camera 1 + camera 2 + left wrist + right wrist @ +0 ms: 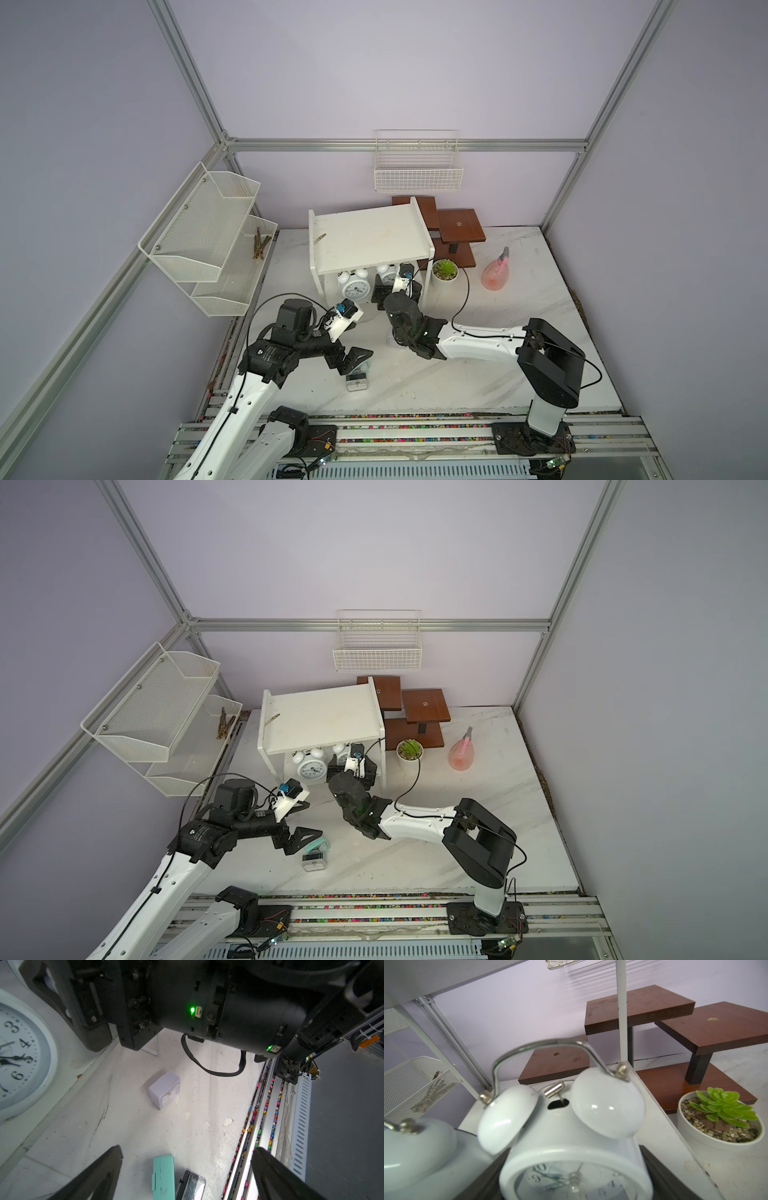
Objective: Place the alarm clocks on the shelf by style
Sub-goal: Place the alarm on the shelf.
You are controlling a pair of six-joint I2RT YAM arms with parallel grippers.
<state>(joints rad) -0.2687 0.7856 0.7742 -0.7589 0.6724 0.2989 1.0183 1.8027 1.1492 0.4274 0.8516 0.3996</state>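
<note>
The right gripper (352,771) reaches into the lower tier of the white shelf (370,241). Its black fingers (654,1165) lie tight against both sides of a round twin-bell clock (571,1142) and are clamped on its body. The clock's face points toward the wrist camera and its bells toward the brown stepped stand (639,1007). Just beside it on the same board stands the other twin-bell clock (356,287), upright, face to the front, clear of the fingers.

The left gripper (188,1148) hangs well above the marble table (478,374) in front of the shelf, its fingers (99,1176) spread wide and holding nothing. In the left wrist view, a mint-green square clock (164,1176) lies between the two fingers, touching neither. A silver-grey square clock (191,1184) lies right beside it. In both top views the gripper partly covers the mint-green clock. Well beyond the fingertips, a white square clock (165,1089) sits alone on the table. A potted succulent (444,272) stands just beside the shelf.
</note>
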